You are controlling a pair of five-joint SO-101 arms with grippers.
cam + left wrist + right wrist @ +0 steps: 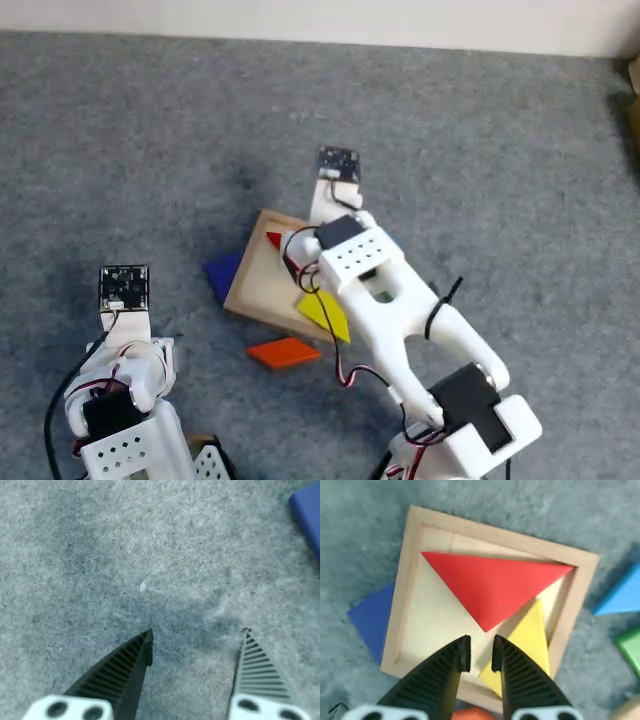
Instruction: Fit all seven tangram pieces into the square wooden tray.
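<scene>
Grey carpet (150, 120) — tray (500, 532) holds red triangle (495, 587), yellow triangle (530, 635) — right pincer (480, 652) barely parted, left pincer (197, 635) wide.

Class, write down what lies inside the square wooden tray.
A red triangle lies flat inside the tray; a yellow triangle sits partly in, overhanging the rim. The right end effector hides some of the floor beneath it.

Grey fuzzy carpet (150, 150) runs up to a pale wall (300, 18).
</scene>
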